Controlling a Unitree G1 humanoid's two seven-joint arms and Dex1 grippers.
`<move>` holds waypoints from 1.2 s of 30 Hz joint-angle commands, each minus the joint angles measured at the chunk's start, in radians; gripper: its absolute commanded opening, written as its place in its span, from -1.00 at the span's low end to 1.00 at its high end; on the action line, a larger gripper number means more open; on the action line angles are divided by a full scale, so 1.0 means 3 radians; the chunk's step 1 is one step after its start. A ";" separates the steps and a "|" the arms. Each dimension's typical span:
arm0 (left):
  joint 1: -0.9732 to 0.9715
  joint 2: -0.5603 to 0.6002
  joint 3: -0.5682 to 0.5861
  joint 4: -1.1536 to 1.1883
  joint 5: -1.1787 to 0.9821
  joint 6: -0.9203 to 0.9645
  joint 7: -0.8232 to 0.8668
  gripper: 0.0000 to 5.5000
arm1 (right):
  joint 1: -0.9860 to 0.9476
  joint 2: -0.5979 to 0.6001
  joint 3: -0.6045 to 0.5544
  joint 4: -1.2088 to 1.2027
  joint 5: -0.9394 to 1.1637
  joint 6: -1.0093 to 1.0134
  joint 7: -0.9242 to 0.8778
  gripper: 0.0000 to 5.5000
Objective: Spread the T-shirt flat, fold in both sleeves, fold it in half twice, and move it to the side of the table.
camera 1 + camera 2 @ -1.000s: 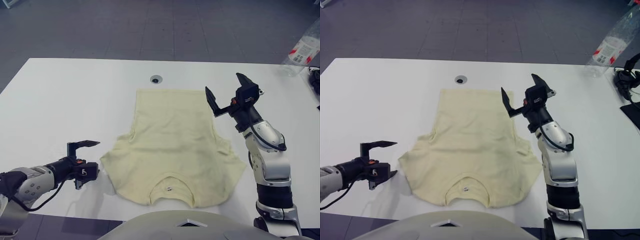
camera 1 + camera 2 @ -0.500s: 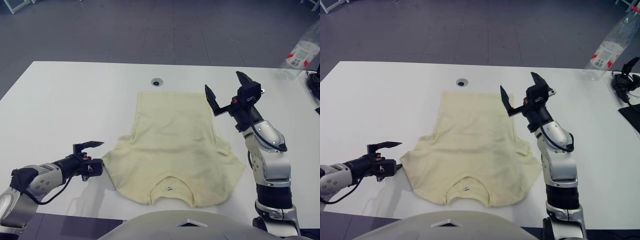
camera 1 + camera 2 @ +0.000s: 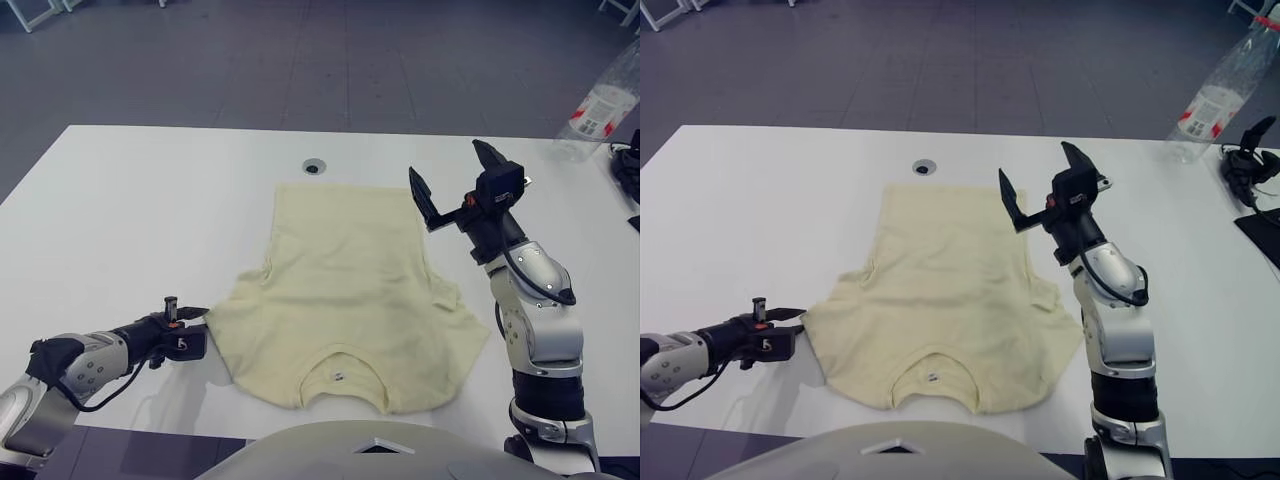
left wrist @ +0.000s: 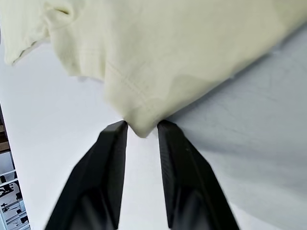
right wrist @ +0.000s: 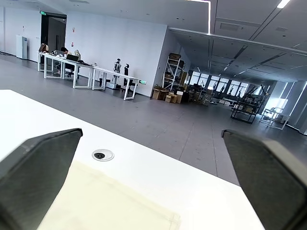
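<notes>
Left gripper [image 4: 142, 125] has advanced to the shirt's [image 3: 345, 290] left sleeve corner and narrowed. Its fingers stand slightly apart with the corner between their tips, not clamped. Right gripper [image 3: 447, 165] unchanged: spread wide, holding nothing, raised over the shirt's right hem corner. Shirt lies on the table [image 3: 150, 200].

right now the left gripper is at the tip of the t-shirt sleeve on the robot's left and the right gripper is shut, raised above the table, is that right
Not quite. The right gripper is open, not shut; the right wrist view shows its two fingers spread wide apart. The rest holds: it is raised above the table, and the left gripper is at the tip of the T-shirt sleeve on the robot's left.
</notes>
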 commanded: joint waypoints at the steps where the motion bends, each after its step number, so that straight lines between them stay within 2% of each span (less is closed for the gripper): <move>1: 0.0112 -0.0007 -0.0162 0.0151 0.0161 0.0151 -0.0071 -0.91 | 0.0004 -0.0001 0.0018 -0.0055 0.0008 0.0034 0.0010 0.96; 3: 0.0117 0.0002 -0.0161 0.0149 0.0162 0.0153 -0.0065 -0.99 | 0.0014 -0.0001 0.0019 -0.0073 0.0010 0.0040 0.0010 0.96; 13: 0.0025 0.0010 -0.0158 0.0150 0.0231 0.0159 0.0012 -0.99 | 0.0019 -0.0001 0.0039 -0.0090 0.0004 0.0036 0.0015 0.96; 18: -0.0003 -0.0036 -0.0092 -0.0091 0.0227 0.0236 0.0073 -0.99 | 0.0032 0.0004 0.0070 -0.0097 -0.0009 0.0023 0.0021 0.96; 28: 0.0173 0.0025 0.0155 -0.0829 0.0000 0.0426 -0.0255 -0.99 | 0.0062 0.0006 0.0118 -0.0134 -0.0044 0.0015 -0.0004 0.96; 36: -0.0059 0.0027 0.0115 -0.0928 0.0041 0.0539 -0.0376 -0.99 | 0.0110 0.0040 0.0162 -0.0167 -0.0074 -0.0027 -0.0041 0.96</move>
